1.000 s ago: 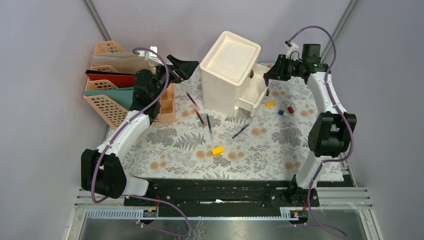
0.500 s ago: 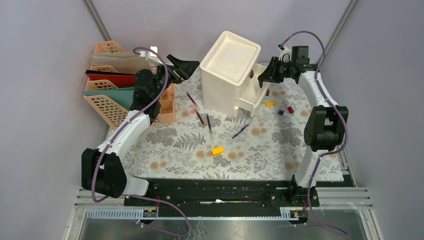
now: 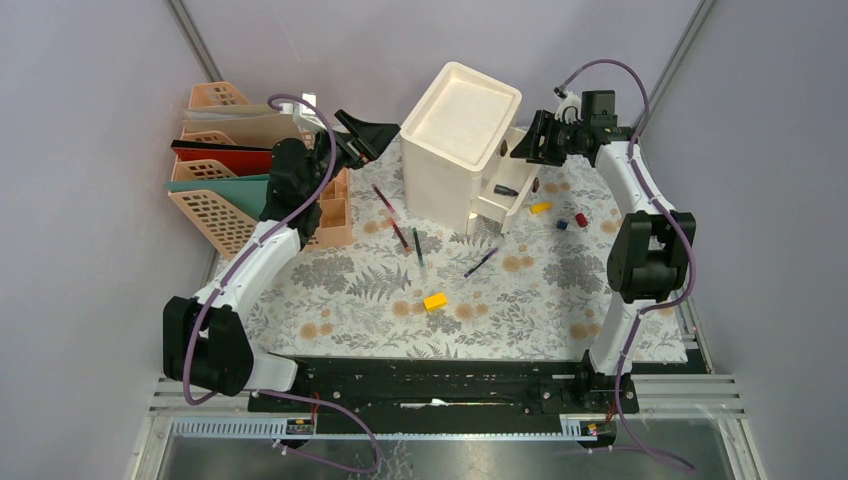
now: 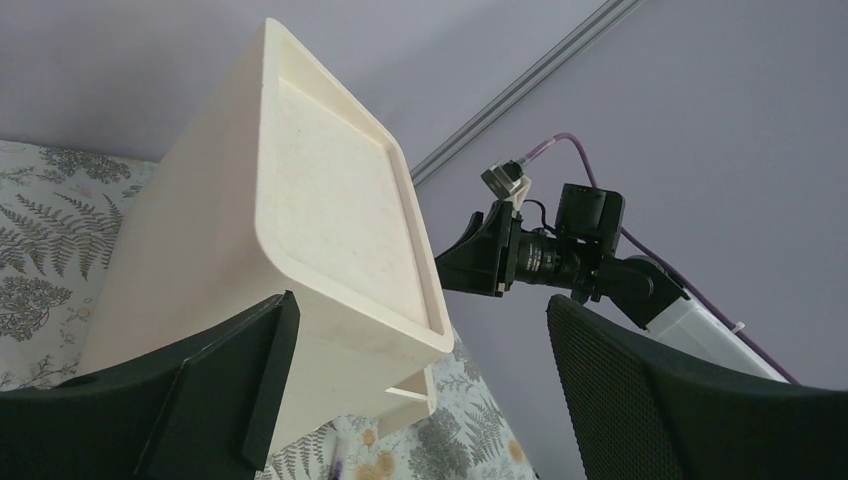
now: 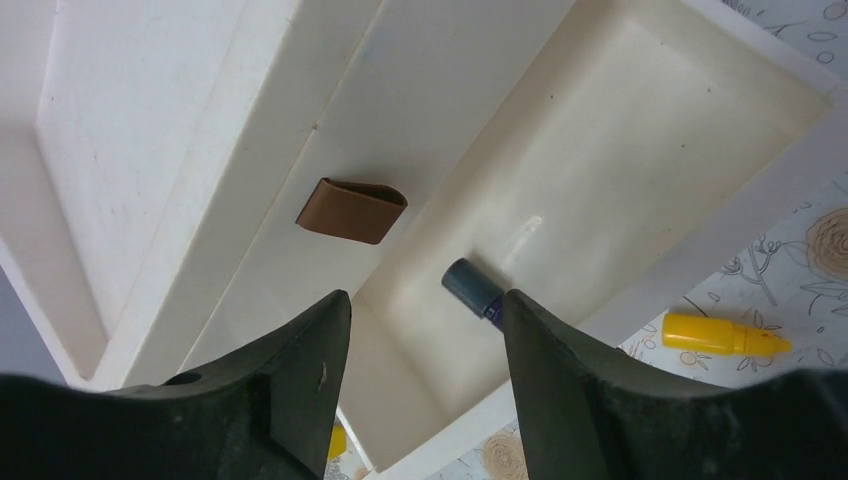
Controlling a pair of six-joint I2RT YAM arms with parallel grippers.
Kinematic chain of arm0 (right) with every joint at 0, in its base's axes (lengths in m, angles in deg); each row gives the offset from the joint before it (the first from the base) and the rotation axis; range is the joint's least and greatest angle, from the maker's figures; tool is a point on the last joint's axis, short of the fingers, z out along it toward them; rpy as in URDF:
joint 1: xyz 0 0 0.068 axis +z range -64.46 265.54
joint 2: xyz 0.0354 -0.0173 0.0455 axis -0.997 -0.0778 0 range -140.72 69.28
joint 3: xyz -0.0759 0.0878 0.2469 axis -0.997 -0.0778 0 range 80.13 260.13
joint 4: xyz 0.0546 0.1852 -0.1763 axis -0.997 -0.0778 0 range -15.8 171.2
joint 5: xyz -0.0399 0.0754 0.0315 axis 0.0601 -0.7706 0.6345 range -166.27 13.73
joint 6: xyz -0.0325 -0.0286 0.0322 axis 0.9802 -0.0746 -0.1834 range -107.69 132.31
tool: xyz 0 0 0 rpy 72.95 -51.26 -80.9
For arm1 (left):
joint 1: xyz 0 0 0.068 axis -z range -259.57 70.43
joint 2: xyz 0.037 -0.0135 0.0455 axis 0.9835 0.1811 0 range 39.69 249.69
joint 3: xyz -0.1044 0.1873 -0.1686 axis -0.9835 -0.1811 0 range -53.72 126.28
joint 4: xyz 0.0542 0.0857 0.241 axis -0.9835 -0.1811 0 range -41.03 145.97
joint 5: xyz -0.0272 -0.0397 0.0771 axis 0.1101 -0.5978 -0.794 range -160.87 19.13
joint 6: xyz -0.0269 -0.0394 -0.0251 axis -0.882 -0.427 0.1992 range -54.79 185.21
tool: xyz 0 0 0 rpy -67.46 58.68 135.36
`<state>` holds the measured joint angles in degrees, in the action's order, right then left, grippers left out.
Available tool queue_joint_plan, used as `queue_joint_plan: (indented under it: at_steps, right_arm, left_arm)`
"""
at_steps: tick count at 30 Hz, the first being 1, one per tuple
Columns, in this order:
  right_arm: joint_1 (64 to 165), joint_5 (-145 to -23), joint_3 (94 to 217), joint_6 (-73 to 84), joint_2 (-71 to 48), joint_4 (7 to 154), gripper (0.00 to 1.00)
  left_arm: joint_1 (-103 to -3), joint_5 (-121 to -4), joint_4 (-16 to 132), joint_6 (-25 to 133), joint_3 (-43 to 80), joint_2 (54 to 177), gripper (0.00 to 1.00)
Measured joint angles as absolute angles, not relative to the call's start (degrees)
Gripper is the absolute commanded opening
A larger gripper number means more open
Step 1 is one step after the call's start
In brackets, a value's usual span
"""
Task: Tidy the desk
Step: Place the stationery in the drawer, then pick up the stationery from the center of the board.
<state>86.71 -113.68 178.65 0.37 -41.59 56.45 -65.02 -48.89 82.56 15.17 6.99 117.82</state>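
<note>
Over at one o'clock, the right gripper (image 5: 422, 310) hangs with jaws parted and empty above the open drawer (image 5: 640, 130), where a dark marker (image 5: 475, 290) lies. At eleven, the left gripper (image 3: 362, 135) gapes wide, holding nothing. Beneath them spreads the desk (image 3: 350, 290). It looks rigid, I'd say, though its cloth may ruck. The light pens (image 3: 481, 262) want pinching mid-barrel.

A robotics lab cell: bare grey walls (image 3: 90, 250) and aluminium struts (image 3: 191, 40) enclose a cloth-covered desk (image 3: 520, 300) with 2 bolted robot arms (image 3: 255, 255).

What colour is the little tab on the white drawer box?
The tab is brown, clearest in the right wrist view.
</note>
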Motion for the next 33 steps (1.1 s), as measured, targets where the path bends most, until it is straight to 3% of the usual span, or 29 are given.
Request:
queue_joint_plan:
  at_steps: [6,16,22,26,33]
  right_arm:
    - [86.71,-114.97,182.30,7.01,-41.57,54.41,0.75]
    - [85.50,-120.54,178.65,23.05,-35.56,47.42,0.75]
    - [77.75,-121.33,175.66,26.70,-32.69,46.06,0.75]
    - [72.32,-117.02,173.39,29.66,-33.00,44.49,0.75]
    - [71.93,-105.18,175.59,33.48,-40.28,41.17,0.71]
  left_arm:
    - [-65.02,-48.74,80.88,16.30,7.08,117.82,0.99]
    - [-65.02,-48.76,77.75,19.28,8.08,117.88,0.99]
    - [-65.02,-48.78,75.41,22.05,11.36,118.01,0.99]
    - [-65.02,-48.78,75.09,23.23,12.61,118.36,0.99]
    - [-65.02,-48.72,74.89,23.45,12.69,119.67,0.99]
